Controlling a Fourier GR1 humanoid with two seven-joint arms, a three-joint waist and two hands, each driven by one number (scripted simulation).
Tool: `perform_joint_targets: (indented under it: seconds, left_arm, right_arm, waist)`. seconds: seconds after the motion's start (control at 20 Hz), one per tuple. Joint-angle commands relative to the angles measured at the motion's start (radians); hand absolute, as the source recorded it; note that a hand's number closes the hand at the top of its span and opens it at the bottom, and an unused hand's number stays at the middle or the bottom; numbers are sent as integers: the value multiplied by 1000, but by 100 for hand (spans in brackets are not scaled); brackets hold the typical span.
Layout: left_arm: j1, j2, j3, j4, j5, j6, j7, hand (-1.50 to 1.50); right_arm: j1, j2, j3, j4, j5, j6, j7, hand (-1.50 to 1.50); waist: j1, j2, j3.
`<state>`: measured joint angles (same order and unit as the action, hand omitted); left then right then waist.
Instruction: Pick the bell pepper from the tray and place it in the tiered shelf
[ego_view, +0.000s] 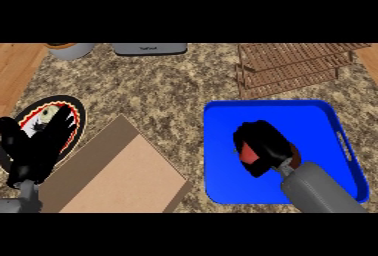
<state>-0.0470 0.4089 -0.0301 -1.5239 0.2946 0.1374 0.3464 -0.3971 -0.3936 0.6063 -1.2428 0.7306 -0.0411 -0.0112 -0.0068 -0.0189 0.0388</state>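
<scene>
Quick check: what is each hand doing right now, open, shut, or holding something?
Left hand: open, fingers up, resting at the view's left edge, holding nothing.
Right hand: shut on the red bell pepper, over the blue tray.

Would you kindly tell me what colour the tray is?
The tray is bright blue, seen in the head view.

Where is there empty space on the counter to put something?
Bare counter lies between the plate, the cutting board and the blue tray. The tray's upper right is free; its middle is crowded by the right hand over the bell pepper.
</scene>
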Motion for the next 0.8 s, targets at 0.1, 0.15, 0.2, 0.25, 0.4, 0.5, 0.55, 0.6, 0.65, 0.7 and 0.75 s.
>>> perform_joint_targets:
  seconds: [0.1,0.15,0.2,0.25,0.4,0.5,0.55,0.6,0.65,0.7,0.75]
  left_arm:
    - [53,-57,-29,54,14,-4,9,0]
    - [53,-71,-22,74,9,12,-8,0]
    - [115,-57,-17,53,28,-34,-36,0]
    - [110,-65,-30,35,15,-12,-9,0]
    - [129,-73,-44,6,-2,8,-20,0]
    - [144,-58,-17,26,10,1,-29,0]
    - [152,-46,-12,-7,20,-2,-6,0]
    - [153,-60,-22,-35,18,21,12,0]
    - [170,-59,-5,-9,29,-1,-25,0]
    - [175,-35,8,-13,28,-11,-18,0]
    - [170,-50,-7,-44,17,18,2,0]
  right_arm:
    - [73,-91,-125,-62,-234,194,-43,150]
    - [75,-79,-164,-108,-276,180,-45,150]
    - [83,-60,-177,-132,-300,186,-21,150]
    - [87,-91,-193,-182,-303,189,-18,150]
    - [50,-101,-264,-308,-356,185,10,150]
    - [41,-169,-324,-378,-386,211,25,150]
    - [15,-161,-358,-423,-405,203,64,150]
    - [-7,-172,-390,-455,-431,222,111,150]
    - [-16,-186,-426,-481,-456,228,133,150]
    - [42,-210,-448,-526,-473,226,143,150]
    - [16,-212,-475,-553,-494,238,199,150]
  waist:
    - [-28,19,-40]
    - [-35,18,-41]
    - [-20,14,-41]
    - [-31,12,-41]
    - [-54,8,-42]
    - [-75,7,-44]
    - [-67,3,-43]
    - [-71,0,-43]
    - [-75,2,-45]
    - [-85,1,-43]
    - [-74,2,-42]
